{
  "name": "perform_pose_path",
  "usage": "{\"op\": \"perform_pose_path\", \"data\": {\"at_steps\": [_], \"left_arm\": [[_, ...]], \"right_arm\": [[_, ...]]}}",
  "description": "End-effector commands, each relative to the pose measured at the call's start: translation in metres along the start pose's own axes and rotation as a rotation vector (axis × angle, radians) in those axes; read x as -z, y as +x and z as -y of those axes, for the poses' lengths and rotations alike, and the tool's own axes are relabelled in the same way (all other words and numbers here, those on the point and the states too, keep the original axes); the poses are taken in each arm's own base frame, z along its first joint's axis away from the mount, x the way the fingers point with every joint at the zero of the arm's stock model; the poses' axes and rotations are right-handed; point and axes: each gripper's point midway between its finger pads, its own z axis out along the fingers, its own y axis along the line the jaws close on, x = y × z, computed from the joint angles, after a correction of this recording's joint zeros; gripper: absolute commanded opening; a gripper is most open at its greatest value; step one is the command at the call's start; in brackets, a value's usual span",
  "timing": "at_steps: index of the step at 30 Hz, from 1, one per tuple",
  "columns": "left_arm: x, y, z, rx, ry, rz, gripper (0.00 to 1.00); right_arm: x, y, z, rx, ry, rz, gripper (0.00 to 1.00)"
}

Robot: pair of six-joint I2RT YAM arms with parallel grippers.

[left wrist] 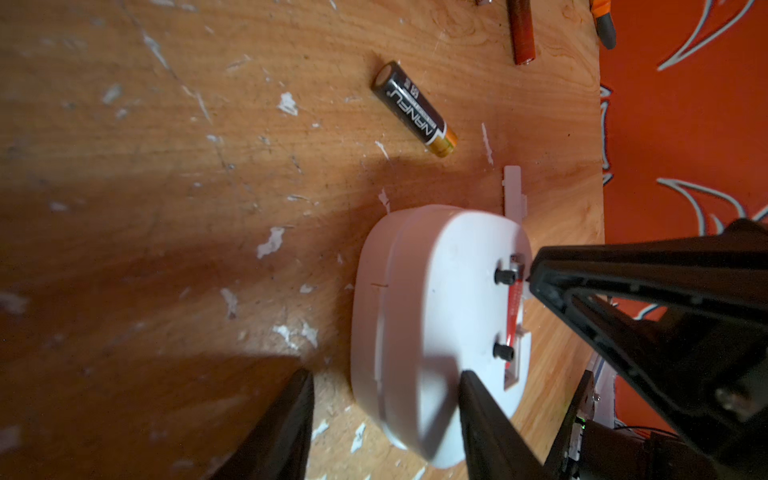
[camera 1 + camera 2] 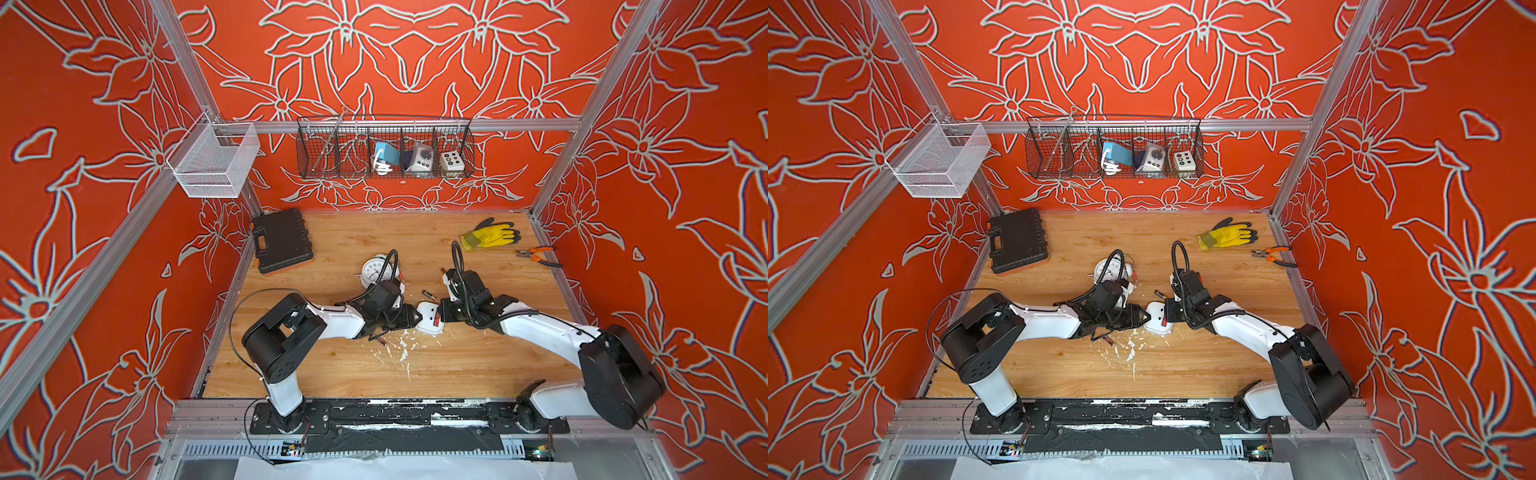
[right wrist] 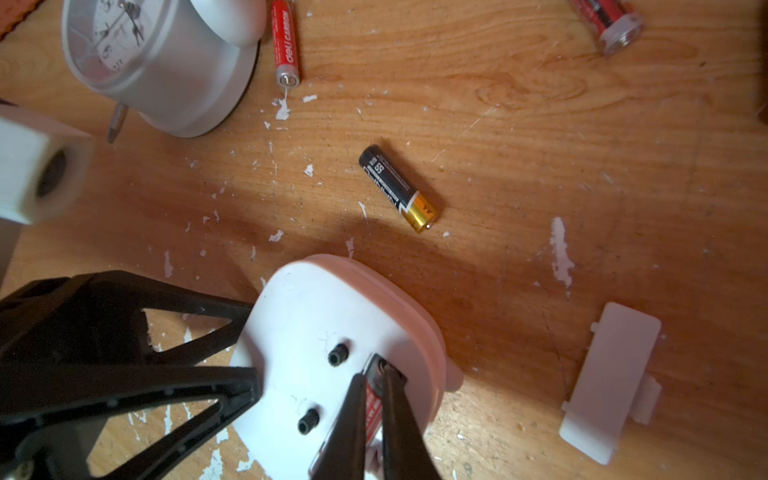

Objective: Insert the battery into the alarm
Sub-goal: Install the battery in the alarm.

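The white alarm (image 2: 428, 320) (image 3: 316, 316) lies face down at the table's middle, its back and open battery slot facing up. A red battery (image 3: 372, 409) (image 1: 514, 307) sits in that slot, and my right gripper (image 3: 376, 370) is shut on it, fingertips inside the slot. My left gripper (image 1: 386, 374) (image 2: 419, 316) straddles the alarm's opposite end with its jaws apart. One of its fingers (image 1: 478, 399) rests on the alarm's back. A strip of table shows between the other finger and the alarm's side.
The white slot cover (image 3: 611, 386) lies loose beside the alarm. A black-and-gold battery (image 3: 397, 187) (image 2: 429, 295) lies just beyond it. Farther back are a round bell clock (image 2: 376, 270) and red batteries (image 3: 284, 41). Toolbox (image 2: 282, 241), yellow glove (image 2: 490, 235) and pliers (image 2: 538, 255) lie along the back.
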Motion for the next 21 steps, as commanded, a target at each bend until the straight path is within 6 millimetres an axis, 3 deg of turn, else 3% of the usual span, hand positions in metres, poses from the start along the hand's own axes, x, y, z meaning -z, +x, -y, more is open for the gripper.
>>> {"op": "perform_pose_path", "data": {"at_steps": [1,7,14,21], "left_arm": [[-0.006,0.021,-0.036,0.025,-0.133,-0.062,0.52],[-0.007,0.021,-0.036,0.02,-0.133,-0.064,0.52],[-0.006,0.021,-0.037,0.022,-0.137,-0.062,0.52],[-0.007,0.021,-0.037,0.022,-0.138,-0.062,0.52]], "right_arm": [[-0.005,0.008,0.011,-0.018,0.039,-0.021,0.09],[-0.01,0.017,0.016,-0.025,0.047,-0.048,0.07],[0.002,-0.004,0.012,0.007,0.057,0.002,0.14],[0.0,-0.016,0.01,0.003,0.055,0.022,0.14]]}}
